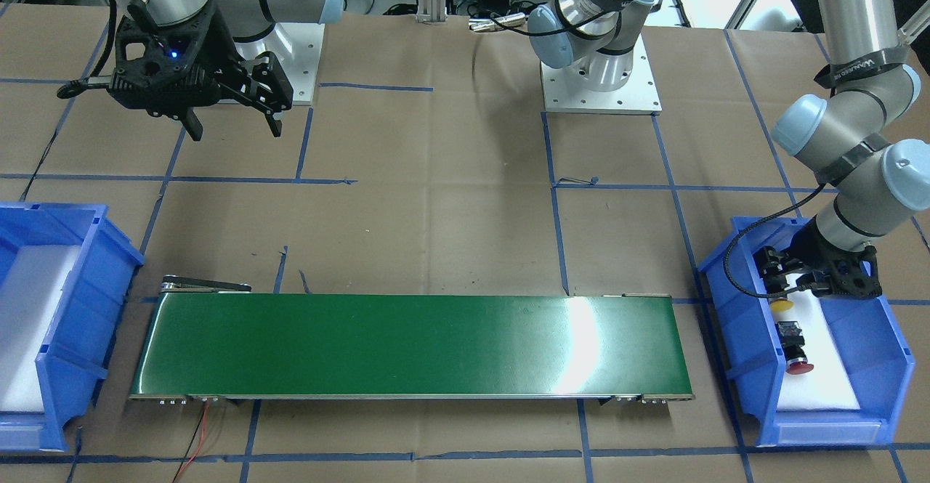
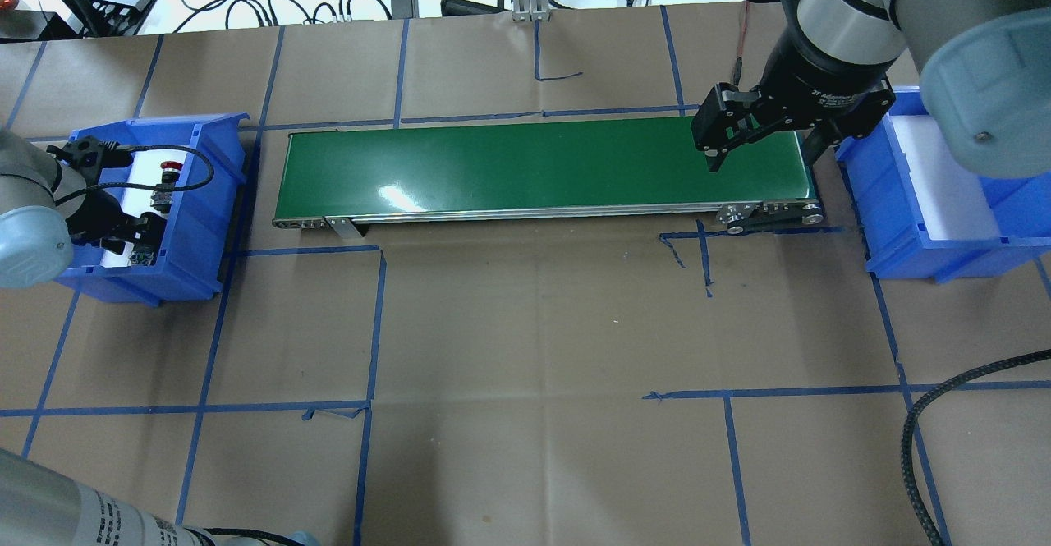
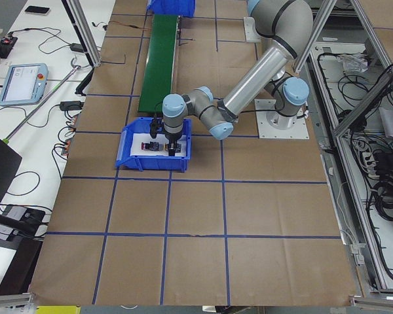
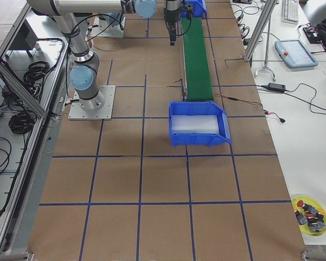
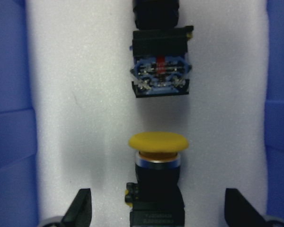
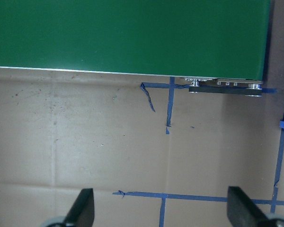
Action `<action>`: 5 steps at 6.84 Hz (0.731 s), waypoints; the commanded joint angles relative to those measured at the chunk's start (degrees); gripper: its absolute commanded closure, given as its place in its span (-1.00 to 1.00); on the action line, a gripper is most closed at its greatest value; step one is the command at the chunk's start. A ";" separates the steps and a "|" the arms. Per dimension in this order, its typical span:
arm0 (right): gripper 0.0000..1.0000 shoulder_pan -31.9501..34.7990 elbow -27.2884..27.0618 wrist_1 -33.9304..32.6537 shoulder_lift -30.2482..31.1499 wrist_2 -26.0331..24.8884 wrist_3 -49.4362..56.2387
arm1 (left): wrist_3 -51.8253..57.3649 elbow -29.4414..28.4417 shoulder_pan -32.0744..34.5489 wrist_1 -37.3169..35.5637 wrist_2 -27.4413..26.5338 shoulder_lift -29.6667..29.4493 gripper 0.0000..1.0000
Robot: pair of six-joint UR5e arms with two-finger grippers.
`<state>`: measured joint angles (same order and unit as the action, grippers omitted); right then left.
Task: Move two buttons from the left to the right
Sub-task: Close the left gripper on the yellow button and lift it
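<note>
The yellow button (image 5: 157, 177) sits between the left gripper (image 5: 159, 210)'s wide-spread fingers inside the blue bin (image 1: 895, 367). The left arm (image 1: 861, 116) reaches downward

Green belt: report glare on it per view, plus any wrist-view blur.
Front-facing view: broad white glare band on the green belt toward the view's right. Overhead view: a small bright spot toward its left. Left wrist view: yellow button fairly sharp, fingertips soft.

left claw (image 5: 158, 196) spread wide, low | right claw (image 1: 235, 131) spread wide, high
</note>
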<state>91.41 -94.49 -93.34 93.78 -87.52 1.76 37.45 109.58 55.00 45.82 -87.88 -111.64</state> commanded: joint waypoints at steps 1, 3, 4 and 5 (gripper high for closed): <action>-0.99 0.00 0.00 0.00 0.00 -0.02 0.00 | -0.19 -0.07 0.02 -0.11 -0.36 -0.07 -0.14; -0.99 0.00 0.00 0.00 0.00 0.07 0.00 | -0.72 -0.07 0.02 0.50 -0.27 0.81 0.70; -1.00 0.00 0.00 0.00 0.00 0.07 0.00 | -0.72 -0.24 0.10 0.68 -0.27 1.51 0.90; -0.99 0.00 0.00 0.00 0.00 0.07 0.00 | -0.80 -1.11 0.19 1.46 -0.27 1.69 0.93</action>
<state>91.41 -94.49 -93.34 93.78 -87.45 1.76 36.74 109.16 55.11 46.59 -88.16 -110.36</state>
